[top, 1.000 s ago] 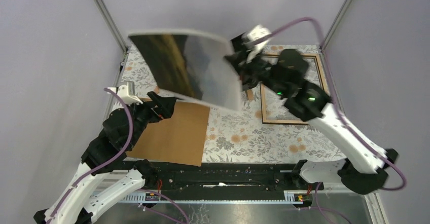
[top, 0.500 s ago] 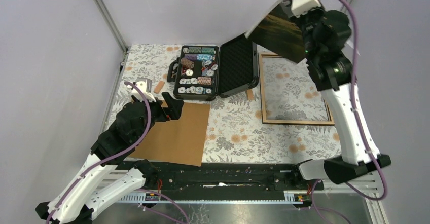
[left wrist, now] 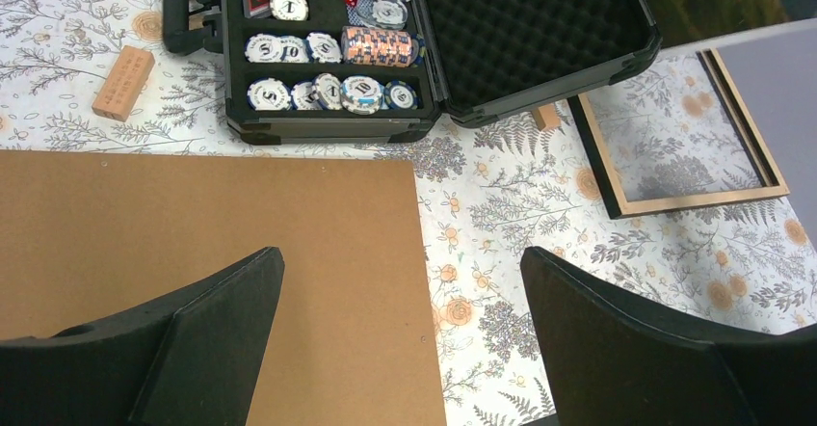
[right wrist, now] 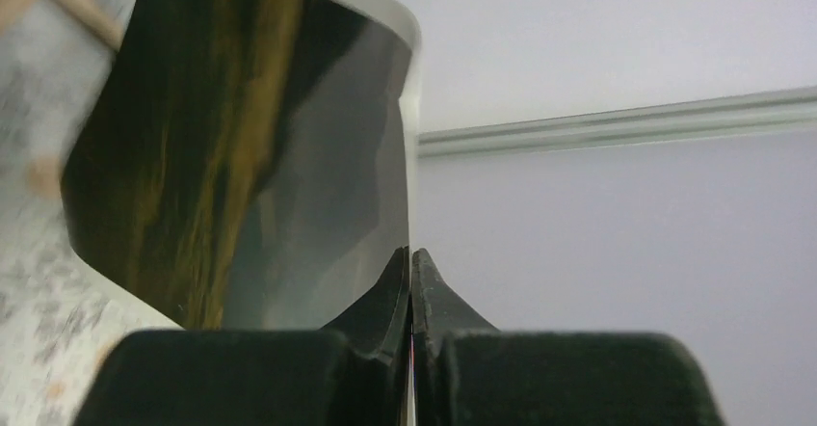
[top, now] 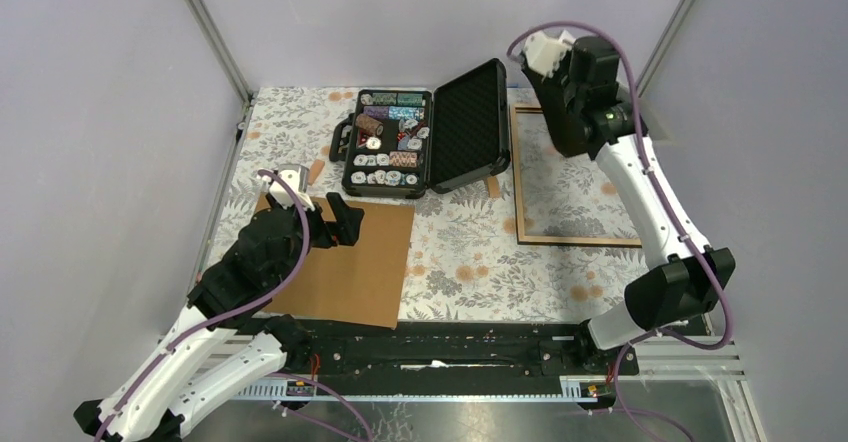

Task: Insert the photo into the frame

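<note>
On the table (top: 470, 252) the board (top: 350, 262) lies front left, the chip case (top: 470, 122) behind it, the frame (top: 580, 239) far right.

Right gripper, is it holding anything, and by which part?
Yes: the right gripper is shut on the photo, pinching it at its white-bordered edge. The left gripper is open and holds nothing.

Numerals are printed on the faces of the white poker chips (left wrist: 328, 48) laid in the open black case (left wrist: 540, 31) on the bench, as seen from the left wrist view. A "1" can be made out on one upper chip (left wrist: 287, 4), and a "10" on one front chip (left wrist: 362, 89). Faint marks are seen along the small wooden block (left wrist: 122, 81), but they are too small to be read.
</note>
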You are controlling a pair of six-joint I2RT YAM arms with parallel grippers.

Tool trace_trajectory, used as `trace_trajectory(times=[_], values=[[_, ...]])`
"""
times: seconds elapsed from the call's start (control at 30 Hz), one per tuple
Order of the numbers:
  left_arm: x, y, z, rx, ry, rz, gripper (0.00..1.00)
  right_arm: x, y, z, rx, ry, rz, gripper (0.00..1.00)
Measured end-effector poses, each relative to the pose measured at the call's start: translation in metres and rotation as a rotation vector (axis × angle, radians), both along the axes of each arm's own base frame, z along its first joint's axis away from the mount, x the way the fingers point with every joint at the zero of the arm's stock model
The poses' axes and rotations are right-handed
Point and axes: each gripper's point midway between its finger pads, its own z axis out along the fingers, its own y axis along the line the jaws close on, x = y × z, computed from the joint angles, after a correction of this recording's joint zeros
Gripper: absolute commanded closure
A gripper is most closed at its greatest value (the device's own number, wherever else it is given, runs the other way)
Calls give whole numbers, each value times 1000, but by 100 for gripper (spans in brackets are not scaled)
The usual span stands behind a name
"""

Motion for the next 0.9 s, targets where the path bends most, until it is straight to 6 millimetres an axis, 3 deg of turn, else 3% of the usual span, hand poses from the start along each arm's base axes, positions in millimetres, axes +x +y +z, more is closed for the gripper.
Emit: trace_trajectory(times=[0.1,0.2,0.3,0.37,0.53,0.6,0.8,0.9], values=[[-1,0,-1,3,0,-5,1,-5,-3,-55,-64,123,4,100],[-1,-1,-1,0,-3,-11,1,-25,-3,-118,-97,268,43,100],[-2,-3,-3,-5,-3,-25,1,-52,4,-146,-83,324,130,100],[-3,-5,-5,-6,2,-36,1,-67,10,-144,-58,306,188,100],[-4,-6,-6,-9,2,-42,1,-92,32,-101,-19,189,354,100],[-4,-6,-6,-9,2,-42,1,-101,39,-98,-30,195,414,100],[-5,-5,-6,-13,-3,-42,1,-128,44,-142,-91,357,515,100],[-5,-5,-6,-12,-2,-42,1,-154,38,-170,-105,448,531,100]])
